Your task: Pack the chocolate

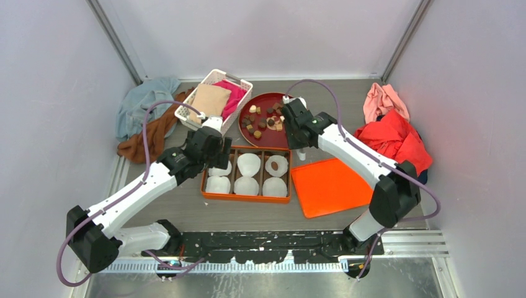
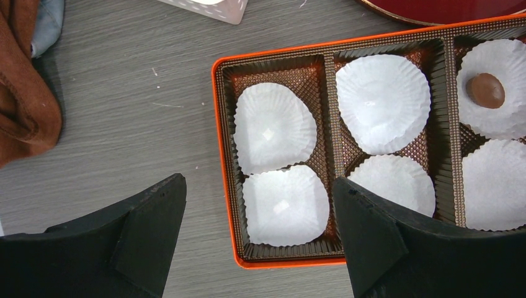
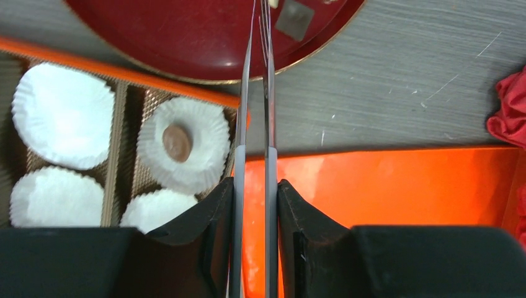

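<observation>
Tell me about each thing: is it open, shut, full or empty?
Orange box, open, lid off.
Lid, lying flat right of the box.
Paper cups, five empty, one holding a chocolate.
Red plate, holding many chocolates.
Left gripper, open over the box.
Right gripper, shut on tweezers.

box [image 1: 245, 198] at frame centre, six paper cups [image 1: 248, 164] in it, two per compartment. one chocolate [image 2: 485, 90] in upper-right cup. plate [image 1: 263, 99] just above box, chocolate pieces [image 1: 263, 121] on it. lid [image 1: 329, 186] right of box. basket [image 1: 239, 79] upper left of plate.
</observation>
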Robot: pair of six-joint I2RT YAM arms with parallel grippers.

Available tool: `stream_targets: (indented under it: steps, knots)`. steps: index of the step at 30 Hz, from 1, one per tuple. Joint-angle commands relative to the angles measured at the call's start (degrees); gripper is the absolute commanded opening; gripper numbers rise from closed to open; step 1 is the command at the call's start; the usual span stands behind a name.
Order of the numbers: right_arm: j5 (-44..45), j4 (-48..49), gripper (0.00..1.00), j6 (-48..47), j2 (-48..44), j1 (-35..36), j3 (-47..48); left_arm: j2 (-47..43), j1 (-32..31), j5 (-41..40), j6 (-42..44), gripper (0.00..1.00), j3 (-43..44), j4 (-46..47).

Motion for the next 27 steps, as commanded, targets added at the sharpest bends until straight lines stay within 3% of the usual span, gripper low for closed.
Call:
stream_targets:
  steps: [1,14,27]
  knots:
    - [-0.7,5.3,0.35,-3.5,3.1,-2.2,4.1,-0.4,-0.1,-1.2,-0.1,0.88,0.7,0.8]
    - [-0.1,8.0,0.43,-5.4,10.5,-4.2,6.5,1.0,-0.1,-2.2,0.3,0.88,1.0,0.8]
    - [0.8,8.6,0.44,-4.9,5.9,-4.2,4.2,2.2,-0.2,-2.2,0.5,0.88,1.3,1.0]
